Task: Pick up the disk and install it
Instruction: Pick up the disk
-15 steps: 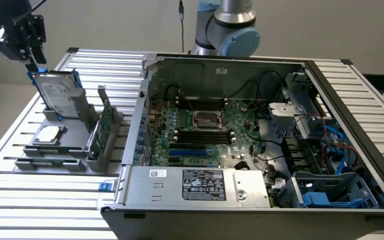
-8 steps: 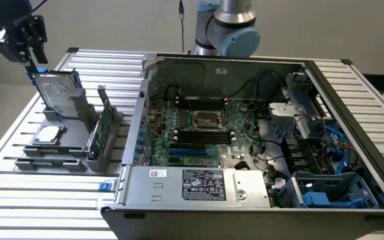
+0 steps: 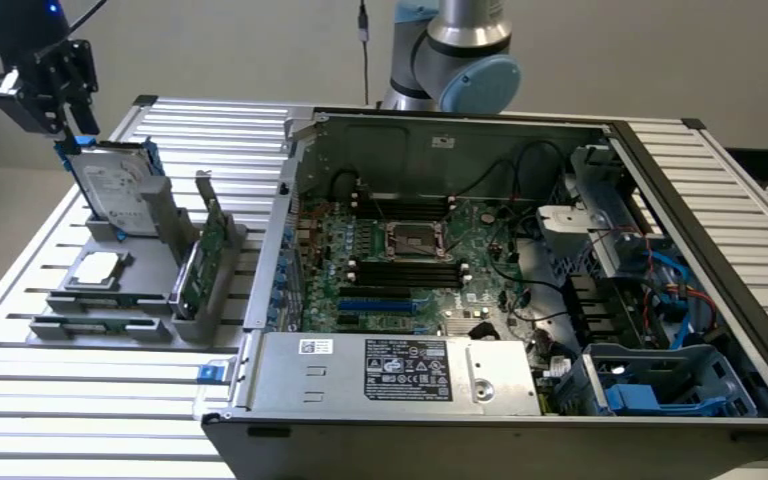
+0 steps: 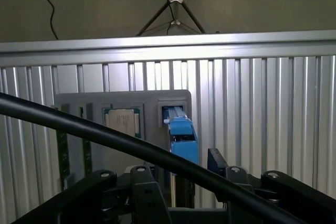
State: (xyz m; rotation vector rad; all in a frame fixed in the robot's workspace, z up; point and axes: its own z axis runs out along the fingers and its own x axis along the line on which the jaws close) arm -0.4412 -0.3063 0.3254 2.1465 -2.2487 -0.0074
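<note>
Table (image 3: 77, 400): ribbed aluminium slats. There are bare strips on the exterior view's left and on the near side of the parts holder, and more bare slats on the far right behind the case.

Computer case (image 3: 704, 250): lying lid-off, filling the centre and right of the table. Its left wall runs just beside the parts holder with a narrow gap between them. The motherboard (image 3: 398, 250) is exposed inside. Blue plastic bay (image 3: 651, 385) in the near right corner.

Robot arm (image 3: 458, 50): base column beyond the far edge of the case.

Power supply (image 3: 384, 370): along the near edge of the case. It has a black-and-white label, print too small to read.

Parts holder (image 3: 144, 270): grey, on the left of the table.

The disk (image 3: 117, 195): stands upright in the holder's far slot, blue carrier around it. The white label faces the camera and its print is unreadable. Its top edge is free.

Green card (image 3: 191, 265): upright on edge, just right of the disk, between it and the case wall.

Chip (image 3: 97, 268): flat in a pocket, near side of the disk.

Gripper (image 3: 71, 125): directly over the disk's top edge at the far left. In the wrist view the fingers (image 4: 143, 187) stand apart on either side of the blue carrier with a gap on each side. The jaws are spread and hold nothing.

Black cable (image 4: 105, 137): crosses in front of the wrist camera.
</note>
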